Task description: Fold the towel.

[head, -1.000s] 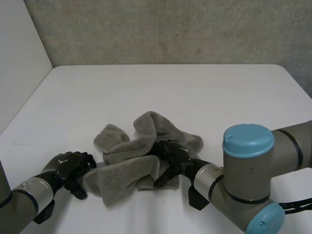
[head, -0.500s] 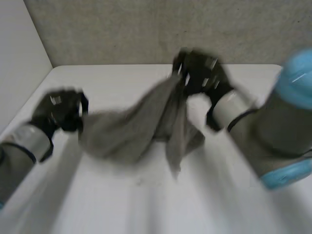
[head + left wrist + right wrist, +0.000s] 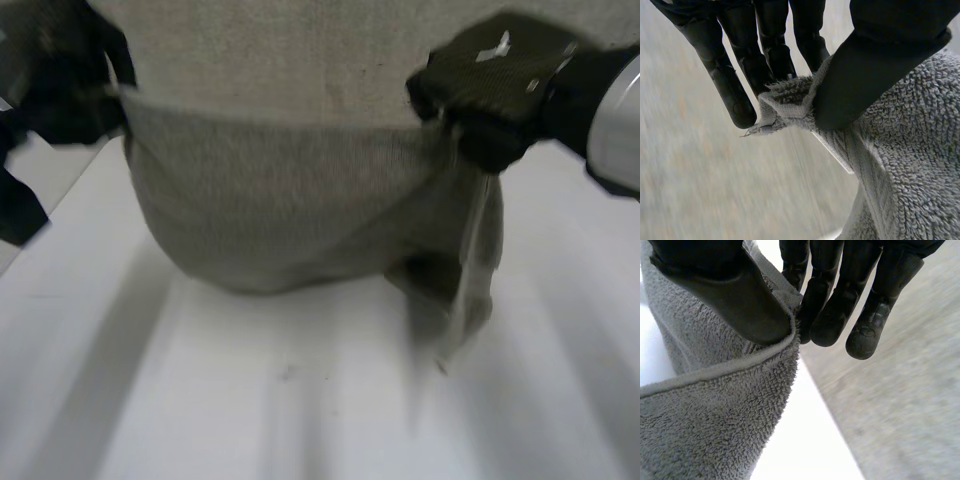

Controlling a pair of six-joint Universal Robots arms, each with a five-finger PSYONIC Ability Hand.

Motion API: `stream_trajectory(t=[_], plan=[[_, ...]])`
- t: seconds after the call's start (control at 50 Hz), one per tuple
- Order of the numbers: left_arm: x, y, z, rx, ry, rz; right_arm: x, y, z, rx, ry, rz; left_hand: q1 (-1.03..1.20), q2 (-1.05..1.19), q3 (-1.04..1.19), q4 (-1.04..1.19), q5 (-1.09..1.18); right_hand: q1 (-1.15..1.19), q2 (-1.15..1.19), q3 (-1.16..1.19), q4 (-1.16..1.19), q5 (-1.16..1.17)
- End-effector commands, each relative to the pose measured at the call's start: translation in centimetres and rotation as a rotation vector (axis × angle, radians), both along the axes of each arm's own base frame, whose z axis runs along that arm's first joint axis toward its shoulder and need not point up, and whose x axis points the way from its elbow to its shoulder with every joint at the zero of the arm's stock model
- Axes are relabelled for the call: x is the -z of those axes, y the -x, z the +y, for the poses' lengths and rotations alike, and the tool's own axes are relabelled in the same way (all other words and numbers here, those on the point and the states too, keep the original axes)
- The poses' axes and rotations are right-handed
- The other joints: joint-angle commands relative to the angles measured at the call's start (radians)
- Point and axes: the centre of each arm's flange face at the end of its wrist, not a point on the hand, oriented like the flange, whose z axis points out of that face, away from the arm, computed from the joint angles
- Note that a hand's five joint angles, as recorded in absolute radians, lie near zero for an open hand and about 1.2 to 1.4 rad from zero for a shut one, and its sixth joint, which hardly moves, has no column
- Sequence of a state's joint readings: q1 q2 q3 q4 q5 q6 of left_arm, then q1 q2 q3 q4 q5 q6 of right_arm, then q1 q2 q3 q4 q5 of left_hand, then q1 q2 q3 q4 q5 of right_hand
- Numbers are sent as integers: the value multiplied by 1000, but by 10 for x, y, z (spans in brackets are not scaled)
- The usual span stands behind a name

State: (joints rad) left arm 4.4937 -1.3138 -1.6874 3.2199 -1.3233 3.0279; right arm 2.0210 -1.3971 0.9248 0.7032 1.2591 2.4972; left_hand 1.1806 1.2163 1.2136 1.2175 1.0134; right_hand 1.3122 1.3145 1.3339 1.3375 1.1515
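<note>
- Fingers (image 3: 730, 85) of the left hand (image 3: 60, 80) lie straight against the thumb (image 3: 865, 75), pinching a frayed corner of the towel (image 3: 290, 210).
- The right hand (image 3: 500, 85) does likewise: its fingers (image 3: 830, 305) and thumb (image 3: 735, 295) clamp the hemmed edge at the other top corner.
- In the head view the left hand is at ten o'clock, the right at two o'clock, both raised above the white table (image 3: 300, 400).
- The towel hangs between them as a sagging sheet; its belly droops towards six o'clock, and a bunched flap dangles at about four o'clock, below the right hand. Whether it touches the table I cannot tell.
- To spread it well, I judge the hands should draw apart, towards nine and three o'clock, until the top edge is taut, pinches firm, since each has only a small bite of cloth.
- The flap likely needs shaking loose before the towel is laid flat, or the fold traps a crease.
</note>
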Motion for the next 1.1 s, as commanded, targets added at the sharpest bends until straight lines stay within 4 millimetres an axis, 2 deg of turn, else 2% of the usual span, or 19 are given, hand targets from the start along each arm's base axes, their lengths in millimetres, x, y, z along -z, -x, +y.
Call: stream_trajectory(t=[0.02, 0.12, 0.22, 0.26, 0.3, 0.32, 0.36, 0.38, 0.42, 0.5, 0.56, 0.6, 0.64, 0.66, 0.7, 0.74, 0.86, 0.96, 1.1], plan=[[80, 8, -31, -2, -254, -125, 57, -14, -19, -23, -147, 121, 216, 180, 183, 179, 208, 84, 82, 62, 59, 70], [115, 20, -54, 20, -318, -231, 98, -26, -39, -51, -187, 221, 216, 180, 183, 179, 208, 84, 82, 62, 59, 70], [91, 38, -86, 19, -209, -221, 96, -47, -80, -50, 6, 183, 216, 180, 183, 179, 208, 84, 82, 62, 59, 70], [68, 39, -97, -14, -140, -189, 56, -60, -107, -5, 264, 38, 216, 180, 183, 179, 208, 84, 82, 62, 59, 70], [15, 38, -112, -101, 17, -97, 30, -64, -116, 24, 395, -60, 216, 180, 183, 179, 208, 84, 82, 62, 59, 70], [15, 38, -112, -101, 18, -97, 29, -64, -116, 24, 396, -61, 216, 180, 183, 179, 208, 84, 82, 62, 59, 70], [-37, 28, -121, -229, 204, 22, -17, -64, -122, 61, 593, -275, 216, 180, 183, 179, 208, 84, 82, 62, 59, 70], [-37, 28, -121, -229, 205, 22, -42, -56, -121, 71, 677, -373, 216, 180, 183, 179, 208, 84, 82, 62, 59, 70], [-68, 15, -117, -342, 322, 133, -57, -53, -117, 64, 731, -449, 216, 180, 183, 179, 208, 84, 82, 62, 59, 70], [-75, 6, -111, -410, 358, 176, -59, -49, -109, 44, 716, -514, 216, 180, 183, 179, 208, 84, 82, 62, 59, 70], [-52, 5, -107, -412, 297, 141, -35, -49, -106, 37, 586, -449, 216, 180, 183, 179, 208, 84, 82, 62, 59, 70], [-33, 4, -105, -408, 248, 108, 4, -53, -100, -6, 390, -331, 216, 180, 183, 179, 208, 84, 82, 62, 59, 70], [12, 6, -99, -373, 134, 31, 25, -55, -96, -34, 288, -262, 216, 180, 183, 179, 208, 84, 82, 62, 59, 70], [12, 6, -99, -373, 133, 31, 25, -55, -96, -34, 287, -261, 216, 180, 183, 179, 208, 84, 82, 62, 59, 70], [36, 6, -95, -347, 72, -9, 75, -59, -86, -83, 81, -100, 216, 180, 183, 179, 208, 84, 82, 62, 59, 70], [81, 7, -84, -300, -43, -76, 96, -58, -82, -99, 5, -16, 216, 180, 183, 179, 208, 84, 82, 62, 59, 70], [136, 7, -70, -262, -182, -145, 168, -51, -69, -149, -206, 236, 216, 180, 183, 179, 208, 84, 82, 62, 59, 70], [184, 3, -63, -259, -312, -199, 199, -49, -71, -118, -283, 281, 216, 180, 183, 179, 208, 84, 82, 62, 59, 70], [189, -2, -65, -275, -330, -203, 207, -49, -80, -51, -260, 205, 216, 180, 183, 179, 208, 12, 9, -10, -14, -2]])
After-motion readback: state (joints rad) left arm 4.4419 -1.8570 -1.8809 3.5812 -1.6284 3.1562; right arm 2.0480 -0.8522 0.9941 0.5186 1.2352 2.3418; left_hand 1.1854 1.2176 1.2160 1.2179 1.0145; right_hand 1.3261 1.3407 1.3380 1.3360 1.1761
